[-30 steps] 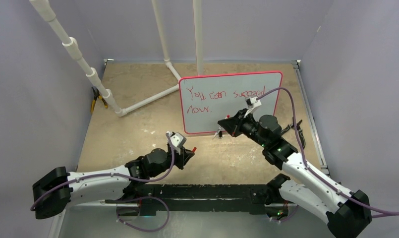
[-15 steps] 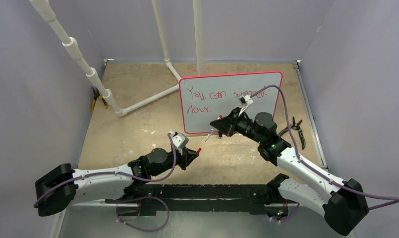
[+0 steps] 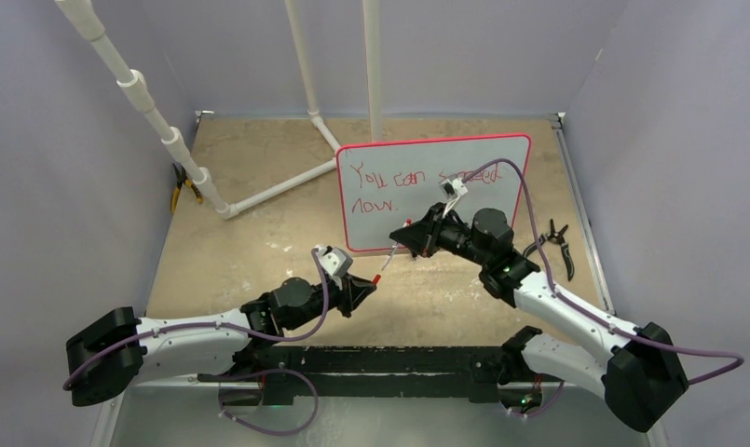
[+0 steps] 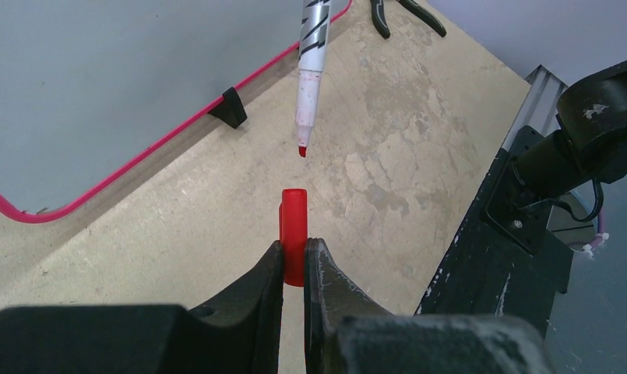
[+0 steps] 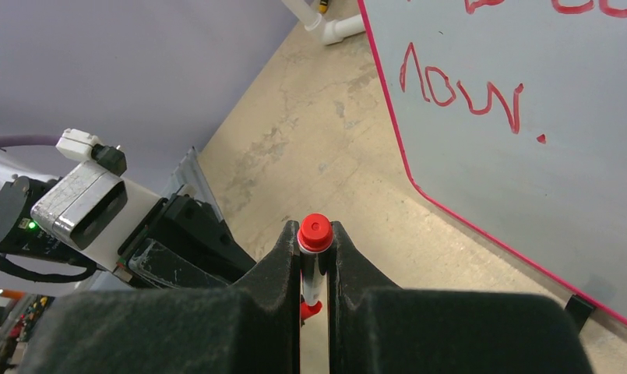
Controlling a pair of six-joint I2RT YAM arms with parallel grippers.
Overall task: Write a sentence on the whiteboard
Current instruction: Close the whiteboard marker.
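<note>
Red cap pinched in the left hand; right hand clamps the uncapped marker nearby.

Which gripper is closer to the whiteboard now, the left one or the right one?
Right. The right gripper is just in front of the whiteboard's lower edge; the left gripper is clearly farther from it, lower in the top view.

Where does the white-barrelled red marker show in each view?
Top external: white-barrelled red marker centre, just below the whiteboard's lower edge.
Left wrist: marker top centre, tip down over the red plastic cap.
Right wrist: marker bottom centre, red end between the jaws.
Shared landmark: the whiteboard's red-pink frame.
</note>
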